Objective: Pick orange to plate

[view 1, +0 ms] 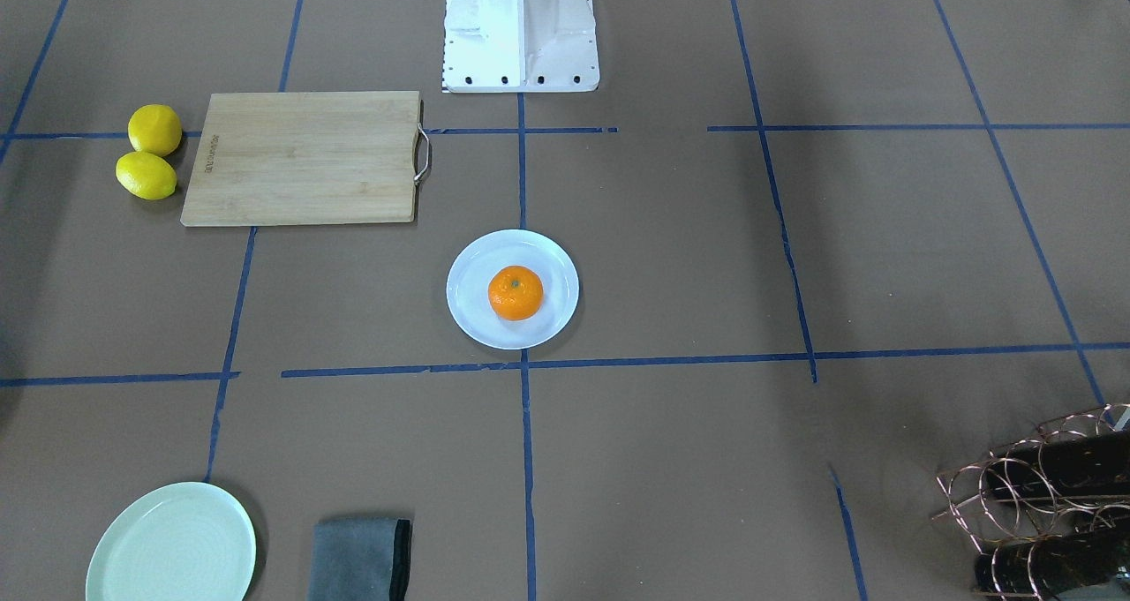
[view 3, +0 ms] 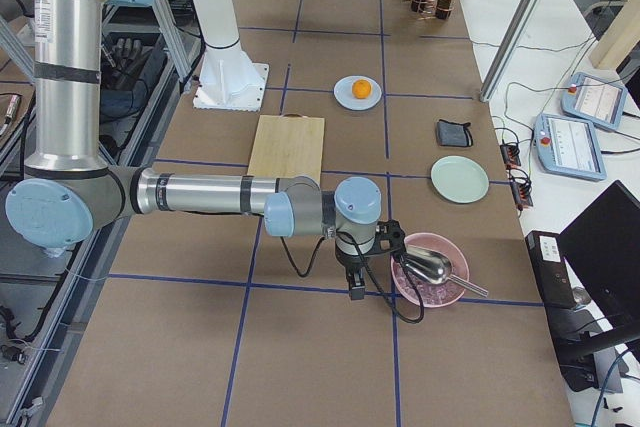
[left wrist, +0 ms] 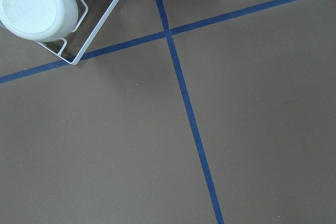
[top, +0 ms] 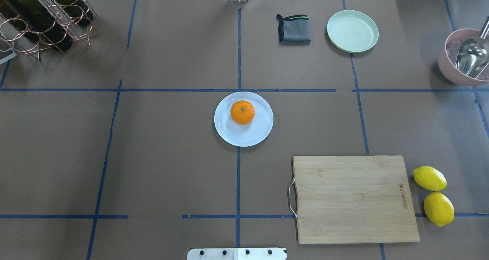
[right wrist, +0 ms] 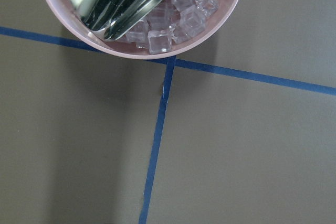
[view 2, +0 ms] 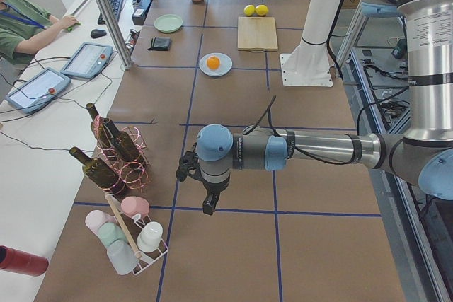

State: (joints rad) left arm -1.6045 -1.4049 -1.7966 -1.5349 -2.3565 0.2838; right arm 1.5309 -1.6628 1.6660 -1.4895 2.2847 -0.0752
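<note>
The orange [top: 242, 112] lies on the pale bluish-white plate [top: 229, 132] at the table's middle, a little toward the plate's far side; in the front-facing view the orange [view 1: 516, 292] rests on the plate [view 1: 472, 314] too. Neither gripper is near it. My left gripper [view 2: 207, 205] hangs over the table's left end beside the wine rack. My right gripper [view 3: 355, 285] hangs over the right end beside the pink bowl. Both show only in the side views, so I cannot tell whether they are open or shut.
A bamboo cutting board [top: 353, 199] with two lemons [top: 433, 195] lies near right. A mint-green plate [top: 352, 31] and folded grey cloth [top: 293, 29] sit far right. A pink bowl of ice with a scoop [top: 464, 57] and a bottle rack [top: 38, 19] flank the ends.
</note>
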